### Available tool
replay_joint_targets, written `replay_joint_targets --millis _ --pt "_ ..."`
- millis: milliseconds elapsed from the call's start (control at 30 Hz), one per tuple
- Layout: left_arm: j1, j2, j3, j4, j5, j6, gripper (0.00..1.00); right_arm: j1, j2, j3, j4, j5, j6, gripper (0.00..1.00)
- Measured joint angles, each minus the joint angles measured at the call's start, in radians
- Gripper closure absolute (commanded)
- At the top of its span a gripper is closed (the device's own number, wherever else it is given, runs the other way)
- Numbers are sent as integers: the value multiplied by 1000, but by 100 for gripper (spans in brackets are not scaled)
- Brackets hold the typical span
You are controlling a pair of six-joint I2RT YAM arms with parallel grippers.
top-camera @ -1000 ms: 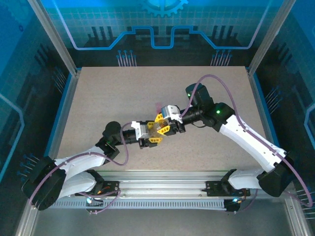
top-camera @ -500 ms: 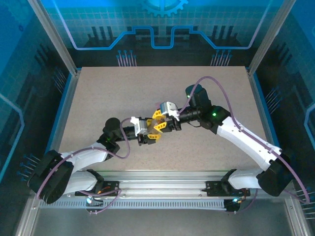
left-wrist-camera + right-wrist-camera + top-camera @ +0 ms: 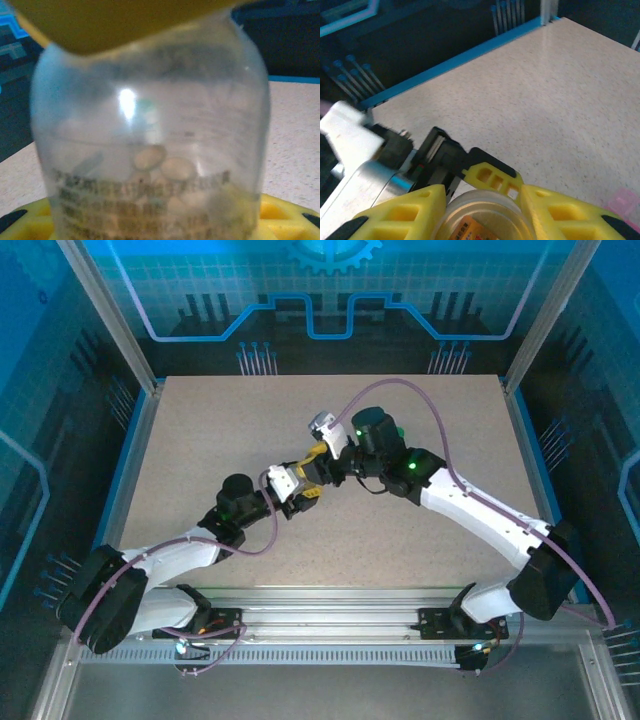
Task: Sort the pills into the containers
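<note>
While the vial (image 3: pixel 150 140) sits clamped in the left tool (image 3: pixel 306 490), the right tool (image 3: pixel 318 458) grips it too

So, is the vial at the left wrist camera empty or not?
Not empty: a few pale pills lie low in the vial, seen through its wall. The upper part looks bare.

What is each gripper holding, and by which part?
Both hold one clear vial of pills: the left gripper around its lower body, the right gripper around its top.
</note>
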Motion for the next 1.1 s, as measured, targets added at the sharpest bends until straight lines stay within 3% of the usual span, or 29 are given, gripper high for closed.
replay_joint_targets --millis 300,467,633,1100 --pt "-44 9 0 -31 -168 82 100 18 0 -47 53 156 330 71" --pt "-50 41 0 -19 -203 103 100 18 6 -62 67 202 436 65" --pt "-58 87 0 53 -217 114 100 18 -4 -67 60 248 481 56" --pt "-102 180 0 227 -151 152 100 18 -11 -67 44 292 504 50"
